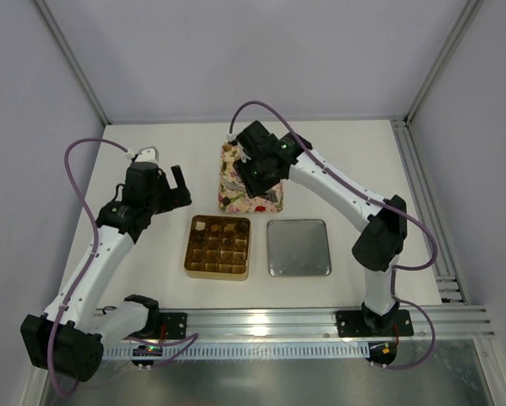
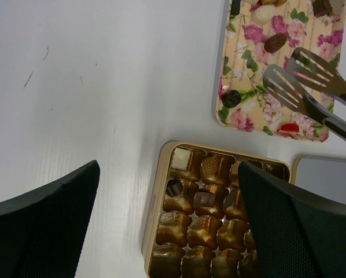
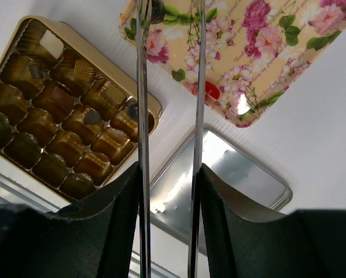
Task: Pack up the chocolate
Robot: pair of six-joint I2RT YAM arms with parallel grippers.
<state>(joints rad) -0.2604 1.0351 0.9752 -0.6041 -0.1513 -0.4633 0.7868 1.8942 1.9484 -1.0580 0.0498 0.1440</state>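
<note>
The chocolate lies partly on the pink flowered tray (image 1: 246, 182), with a brown piece (image 2: 275, 42), a dark round piece (image 2: 231, 98) and a cream piece (image 2: 264, 13). Other pieces sit in cells of the gold box (image 1: 190, 254), among them a cream one (image 2: 181, 156) and a brown one (image 2: 205, 198). My right gripper (image 1: 260, 173) holds metal tongs (image 2: 303, 87). The tong heads are apart and empty over the tray's near end, beside the dark piece (image 3: 155, 8). My left gripper (image 2: 168, 174) is open and empty, above the box's far left corner.
A silver lid (image 1: 299, 247) lies right of the box, close to it. A red piece (image 3: 212, 90) sits at the tray's near edge. Grey walls enclose the table, and a metal rail (image 1: 304, 320) runs along its front edge.
</note>
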